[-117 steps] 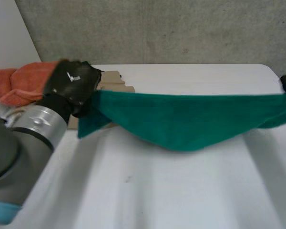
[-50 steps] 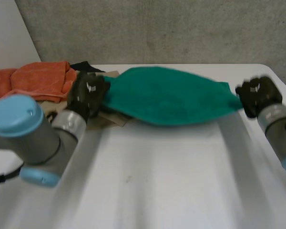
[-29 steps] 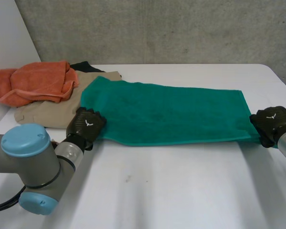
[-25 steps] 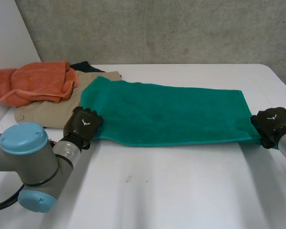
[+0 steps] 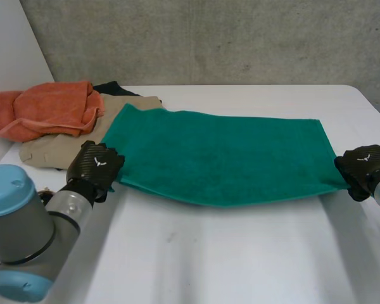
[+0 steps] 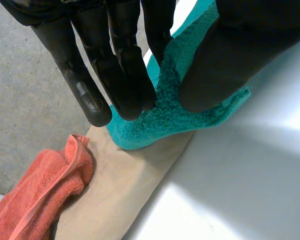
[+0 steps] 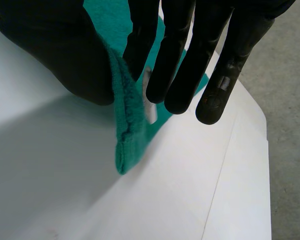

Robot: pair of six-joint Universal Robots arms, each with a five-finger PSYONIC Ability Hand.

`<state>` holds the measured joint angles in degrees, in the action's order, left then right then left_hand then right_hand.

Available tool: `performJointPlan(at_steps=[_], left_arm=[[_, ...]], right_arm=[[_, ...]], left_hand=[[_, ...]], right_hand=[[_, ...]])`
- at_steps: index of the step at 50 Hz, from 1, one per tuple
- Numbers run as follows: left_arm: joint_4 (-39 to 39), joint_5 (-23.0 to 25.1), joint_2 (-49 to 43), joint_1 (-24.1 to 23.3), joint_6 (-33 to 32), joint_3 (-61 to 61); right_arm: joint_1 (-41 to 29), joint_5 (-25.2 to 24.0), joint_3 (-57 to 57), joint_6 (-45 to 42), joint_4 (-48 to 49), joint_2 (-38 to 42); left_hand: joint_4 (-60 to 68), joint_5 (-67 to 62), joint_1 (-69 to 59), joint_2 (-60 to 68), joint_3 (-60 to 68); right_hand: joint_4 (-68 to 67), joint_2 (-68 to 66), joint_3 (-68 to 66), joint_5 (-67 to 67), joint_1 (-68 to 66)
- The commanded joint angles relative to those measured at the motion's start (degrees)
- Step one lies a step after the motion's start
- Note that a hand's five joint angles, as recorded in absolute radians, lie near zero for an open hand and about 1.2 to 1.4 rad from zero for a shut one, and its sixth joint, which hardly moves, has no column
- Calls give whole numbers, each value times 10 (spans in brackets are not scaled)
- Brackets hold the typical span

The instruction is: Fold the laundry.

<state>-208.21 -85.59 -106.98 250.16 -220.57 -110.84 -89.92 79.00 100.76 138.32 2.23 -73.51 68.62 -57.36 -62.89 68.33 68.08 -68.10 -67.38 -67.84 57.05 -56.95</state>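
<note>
A green towel is spread over the white table, its near edge held up off it, its long side running left to right. My left hand pinches the towel's near left corner between thumb and straight fingers. At the near right corner, my right hand pinches the towel's edge the same way. The near edge sags a little toward me between the two hands.
A beige cloth lies at the table's back left, partly under the towel's left end. An orange towel is heaped on it, with a dark cloth behind. A concrete wall stands beyond the table.
Both hands swung the green towel out, lowered it and drew its near edge toward me. Over the last half second both hands slid a little outward and nearer.
</note>
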Motion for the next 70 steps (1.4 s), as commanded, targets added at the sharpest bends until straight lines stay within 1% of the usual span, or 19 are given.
performJointPlan(at_steps=[1, 7, 10, 14, 19, 25, 31, 34, 39, 43, 51, 54, 56, 57, 58, 59, 60, 66, 70], left_arm=[[153, 1, 109, -1, -3, -34], [325, 7, 186, -8, -4, -57], [384, 8, 205, -11, -5, -69], [421, 8, 206, -13, -23, -82], [427, 9, 194, -11, -62, -78], [403, 7, 127, -13, -72, -20], [307, 3, 24, -18, -65, 85], [244, 0, -34, -27, -67, 138], [177, -8, -112, -44, -74, 212], [149, -26, -175, -49, -76, 276], [139, -34, -272, -56, -76, 381], [129, -41, -290, -59, -76, 404], [118, -48, -292, -60, -76, 410], [102, -56, -292, -61, -75, 413], [93, -63, -291, -61, -74, 413], [84, -68, -290, -62, -74, 413], [76, -72, -288, -63, -74, 411], [58, -79, -264, -89, -72, 393], [74, -78, -223, -92, -72, 345]], right_arm=[[25, -9, 4, -83, -126, -84], [88, -11, 41, -240, -252, -152], [128, -16, 65, -304, -310, -179], [156, -37, 85, -336, -340, -196], [164, -57, 90, -338, -341, -194], [157, -68, 70, -333, -305, -171], [115, -60, 3, -281, -211, -72], [73, -43, -47, -228, -167, -19], [29, 7, -117, -206, -96, 64], [-9, 38, -165, -208, -30, 119], [-25, 41, -232, -208, 81, 220], [-34, 42, -243, -209, 106, 238], [-40, 45, -253, -206, 132, 256], [-41, 47, -256, -205, 141, 260], [-40, 49, -260, -204, 149, 264], [-41, 57, -262, -201, 159, 267], [-42, 62, -262, -199, 162, 267], [-41, 76, -246, -173, 161, 250], [-33, 73, -215, -124, 153, 199]], left_hand=[[114, -126, -171, 117, 119], [114, -126, -171, 117, 119], [114, -126, -171, 117, 119], [114, -126, -171, 117, 119], [114, -126, -171, 117, 119], [114, -126, -171, 117, 119], [62, -75, -119, 65, 67], [54, -66, -111, 56, 59], [11, -24, -69, 14, 17], [-66, 53, 9, -63, -60], [-98, 85, 41, -95, -92], [-244, 231, 187, -241, -238], [-253, 240, 195, -250, -247], [-289, 277, 232, -286, -284], [-363, 350, 306, -360, -358], [-485, 473, 428, -482, -480], [-586, 574, 529, -583, -581], [-586, 574, 529, -583, -581], [-586, 574, 529, -583, -581]], right_hand=[[-119, -126, -122, 129, -231], [-119, -126, -122, 129, -231], [-119, -126, -122, 129, -231], [-119, -126, -122, 129, -231], [-119, -126, -122, 129, -231], [-119, -126, -122, 129, -231], [-119, -126, -122, 129, -231], [-119, -126, -122, 129, -231], [-119, -126, -122, 129, -231], [-119, -126, -122, 129, -231], [-119, -126, -122, 129, -231], [-119, -126, -122, 129, -231], [-44, -51, -47, 54, -156], [-11, -18, -13, 21, -122], [86, 79, 84, -76, -25], [454, 446, 451, -443, 342], [581, 574, 578, -571, 469], [581, 574, 578, -571, 469], [581, 574, 578, -571, 469]])
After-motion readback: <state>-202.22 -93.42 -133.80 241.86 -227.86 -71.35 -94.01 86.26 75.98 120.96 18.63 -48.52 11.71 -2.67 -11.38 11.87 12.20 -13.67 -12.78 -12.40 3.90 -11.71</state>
